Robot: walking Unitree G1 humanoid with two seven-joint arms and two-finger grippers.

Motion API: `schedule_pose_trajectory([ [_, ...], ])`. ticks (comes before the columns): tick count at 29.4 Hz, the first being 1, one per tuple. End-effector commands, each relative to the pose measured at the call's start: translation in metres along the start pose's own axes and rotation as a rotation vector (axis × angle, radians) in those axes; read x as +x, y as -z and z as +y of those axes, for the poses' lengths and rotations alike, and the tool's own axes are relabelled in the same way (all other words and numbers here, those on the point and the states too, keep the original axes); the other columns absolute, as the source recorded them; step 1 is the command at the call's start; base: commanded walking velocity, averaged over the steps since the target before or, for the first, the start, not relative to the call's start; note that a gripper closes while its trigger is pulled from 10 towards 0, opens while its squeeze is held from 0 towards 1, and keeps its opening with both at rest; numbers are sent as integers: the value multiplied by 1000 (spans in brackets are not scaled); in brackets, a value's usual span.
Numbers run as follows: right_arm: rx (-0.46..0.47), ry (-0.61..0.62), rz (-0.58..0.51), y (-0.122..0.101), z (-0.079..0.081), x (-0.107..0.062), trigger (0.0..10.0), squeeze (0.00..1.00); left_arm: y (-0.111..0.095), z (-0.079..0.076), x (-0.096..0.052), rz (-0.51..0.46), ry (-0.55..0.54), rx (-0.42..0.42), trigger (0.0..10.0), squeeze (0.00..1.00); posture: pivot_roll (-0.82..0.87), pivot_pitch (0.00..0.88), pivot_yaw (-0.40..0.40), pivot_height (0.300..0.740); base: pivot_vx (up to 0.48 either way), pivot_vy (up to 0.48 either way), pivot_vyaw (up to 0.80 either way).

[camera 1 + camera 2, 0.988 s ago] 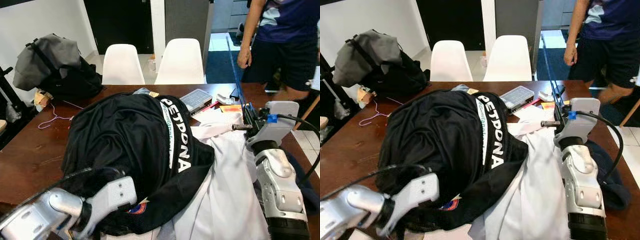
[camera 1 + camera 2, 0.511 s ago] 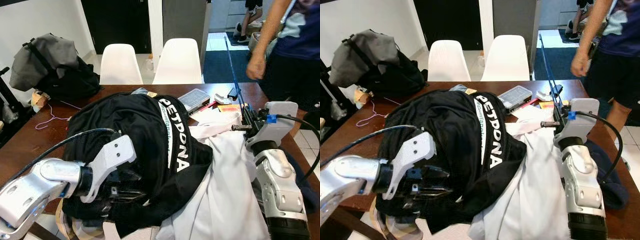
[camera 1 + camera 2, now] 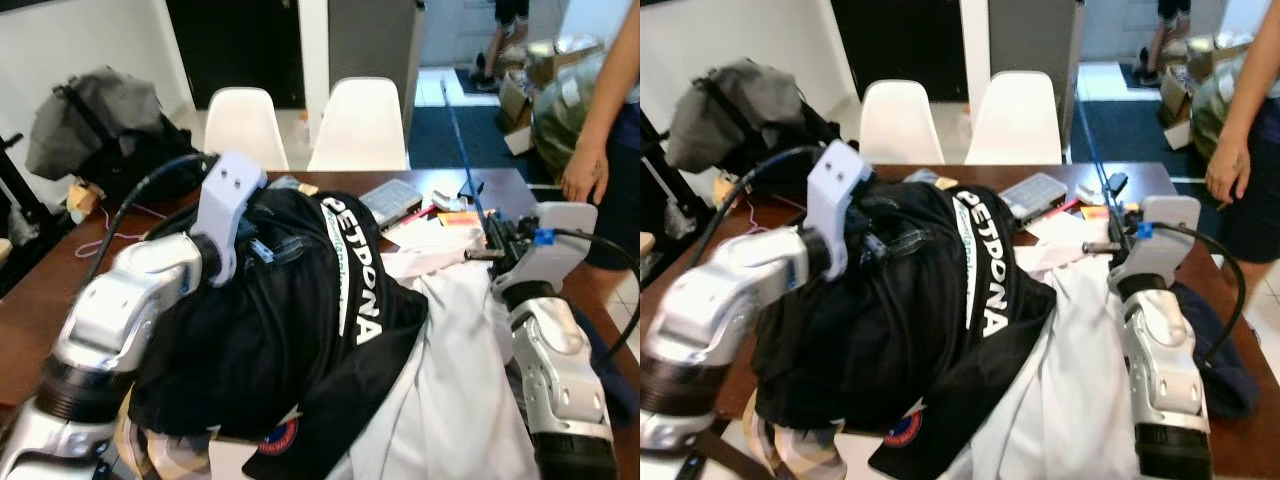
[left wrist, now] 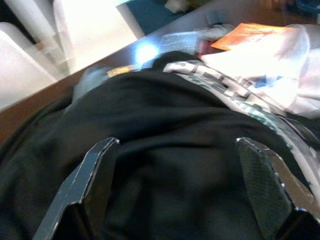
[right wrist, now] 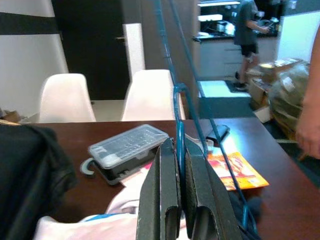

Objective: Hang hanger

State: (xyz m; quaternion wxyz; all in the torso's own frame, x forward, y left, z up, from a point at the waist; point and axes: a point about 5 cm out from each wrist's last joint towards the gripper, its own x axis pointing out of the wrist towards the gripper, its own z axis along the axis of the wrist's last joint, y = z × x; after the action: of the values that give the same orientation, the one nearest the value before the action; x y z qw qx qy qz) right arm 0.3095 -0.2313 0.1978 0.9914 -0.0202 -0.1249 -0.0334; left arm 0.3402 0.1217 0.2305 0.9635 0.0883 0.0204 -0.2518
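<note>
A thin blue wire hanger (image 3: 462,140) rises from my right gripper (image 3: 494,236), which is shut on it above the right side of the brown table (image 3: 40,300). In the right wrist view the hanger's wire (image 5: 176,95) runs up between the closed fingers of the right gripper (image 5: 176,145). A black shirt (image 3: 300,330) with white lettering lies heaped on the table, over a white garment (image 3: 450,400). My left gripper (image 3: 272,250) hovers open over the top of the black shirt (image 4: 170,190). In the left wrist view its two fingers (image 4: 100,165) stand wide apart, nothing between them.
Two white chairs (image 3: 362,125) stand behind the table. A grey and black backpack (image 3: 100,130) sits at the far left. A clear plastic box (image 3: 392,197) and orange paper (image 3: 455,217) lie at the back. A person (image 3: 605,150) stands at the right edge.
My left arm has risen from the table's near edge and swung up over the black shirt. The person has shifted further right. The right arm has not moved.
</note>
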Motion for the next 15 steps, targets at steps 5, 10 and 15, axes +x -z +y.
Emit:
schedule_pose_trajectory([
  [5, 24, 13, 92, 22, -1, -8, 10000, 0, 18, -33, 24, -1, -4, -33, 10000, 0, -88, 22, 52, 736, 0, 0, -250],
  [10, 20, 53, 127, 28, -14, -13, 10000, 0, 13, -80, 31, -87, 125, -135, 10000, 0, -91, 28, 56, 736, 0, 0, -765],
  [15, 19, 64, 141, 31, -21, -16, 10000, 0, 2, -121, 28, -156, 247, -208, 10000, 0, -89, 31, 56, 736, 0, 0, -320],
])
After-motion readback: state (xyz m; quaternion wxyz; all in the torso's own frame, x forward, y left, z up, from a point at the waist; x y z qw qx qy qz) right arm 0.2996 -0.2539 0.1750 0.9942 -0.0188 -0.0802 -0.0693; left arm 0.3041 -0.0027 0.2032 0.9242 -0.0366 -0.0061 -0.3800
